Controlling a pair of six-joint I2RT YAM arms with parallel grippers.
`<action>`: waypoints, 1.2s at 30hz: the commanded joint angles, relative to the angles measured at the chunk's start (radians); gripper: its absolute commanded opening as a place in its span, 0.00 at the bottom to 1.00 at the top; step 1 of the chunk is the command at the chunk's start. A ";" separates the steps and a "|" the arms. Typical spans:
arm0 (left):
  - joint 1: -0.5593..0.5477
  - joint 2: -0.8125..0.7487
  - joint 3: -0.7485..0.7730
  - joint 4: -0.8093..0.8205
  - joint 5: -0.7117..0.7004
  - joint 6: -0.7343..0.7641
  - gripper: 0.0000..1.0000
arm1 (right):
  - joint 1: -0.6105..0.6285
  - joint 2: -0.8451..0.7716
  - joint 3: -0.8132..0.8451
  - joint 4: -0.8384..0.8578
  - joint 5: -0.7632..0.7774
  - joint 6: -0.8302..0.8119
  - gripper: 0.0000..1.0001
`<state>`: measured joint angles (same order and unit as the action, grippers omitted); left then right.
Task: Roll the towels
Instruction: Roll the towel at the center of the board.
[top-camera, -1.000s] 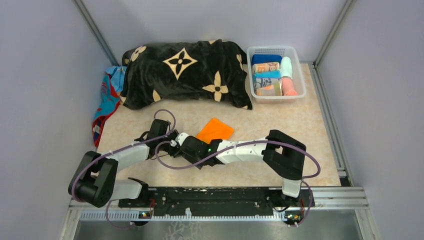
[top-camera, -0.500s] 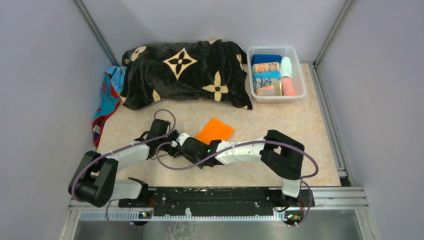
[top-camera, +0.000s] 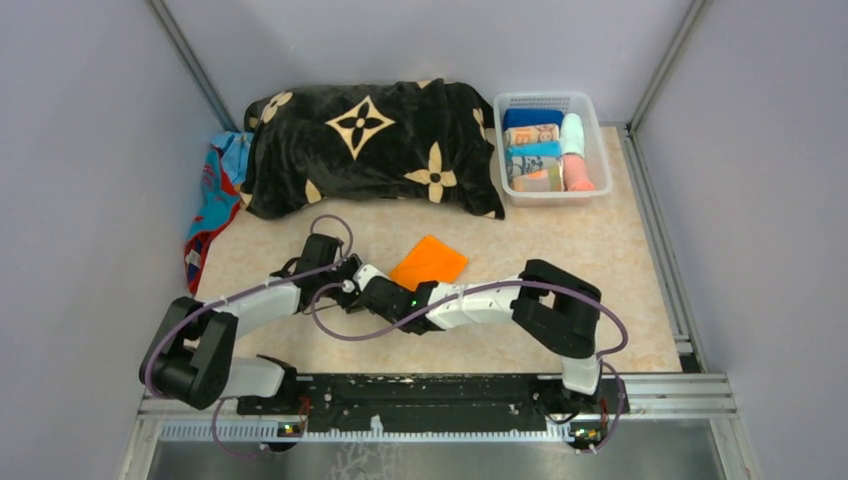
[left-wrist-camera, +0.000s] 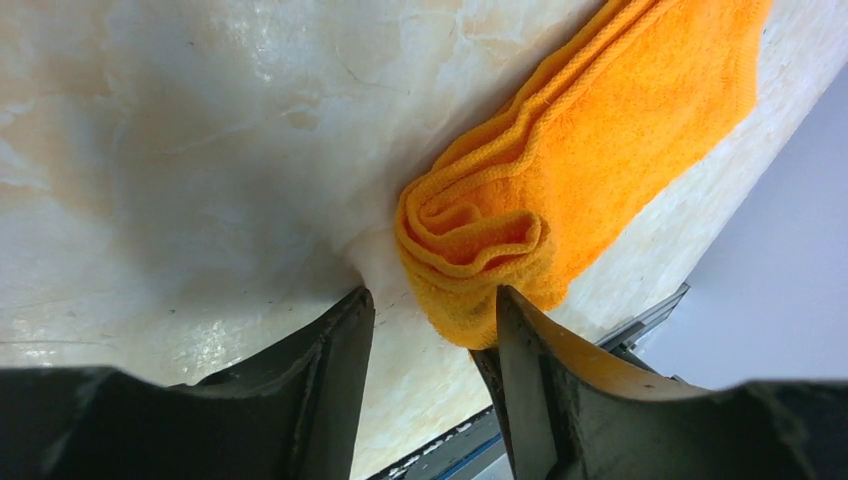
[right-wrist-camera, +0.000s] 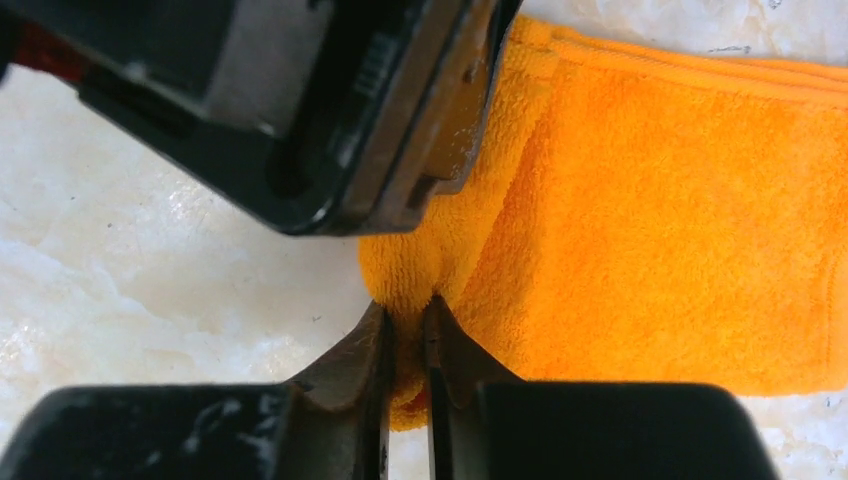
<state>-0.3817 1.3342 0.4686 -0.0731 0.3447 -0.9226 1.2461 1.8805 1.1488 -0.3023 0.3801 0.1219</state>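
The right gripper (right-wrist-camera: 405, 322) has its jaws pinched on the orange towel (right-wrist-camera: 640, 220) at its coiled end. The left gripper (left-wrist-camera: 432, 335), jaws apart, straddles that coil. Rolling looks barely begun. Finished rolls (top-camera: 532, 135) fill the basket (top-camera: 590, 100) at 1 o'clock. A patterned towel (top-camera: 212, 200) waits at 10 o'clock.

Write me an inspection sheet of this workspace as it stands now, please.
Surface: beige marbled table, glossy.
Job's things: orange towel partly rolled at its near end; patterned towel at far left, partly under the black blanket; rolled towels in the white basket.
Clutter: black blanket with cream flowers and white basket, both at the far edge.
End effectors: left end effector open, the roll's end between its fingers; right end effector shut on the orange towel's edge.
Cables: purple cables loop along both arms.
Surroundings: grey walls; metal rail in front.
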 joint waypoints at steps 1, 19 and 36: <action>0.006 0.001 -0.009 -0.134 -0.121 0.051 0.58 | -0.035 0.057 -0.048 -0.054 -0.230 0.037 0.04; 0.028 -0.407 -0.048 -0.323 -0.117 0.048 0.83 | -0.411 -0.048 -0.337 0.695 -1.223 0.465 0.00; 0.008 -0.285 -0.142 -0.013 0.077 -0.020 0.75 | -0.536 0.096 -0.421 0.786 -1.213 0.664 0.00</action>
<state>-0.3649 1.0164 0.3374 -0.1841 0.3965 -0.9234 0.7238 1.9411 0.7162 0.5060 -0.8795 0.7925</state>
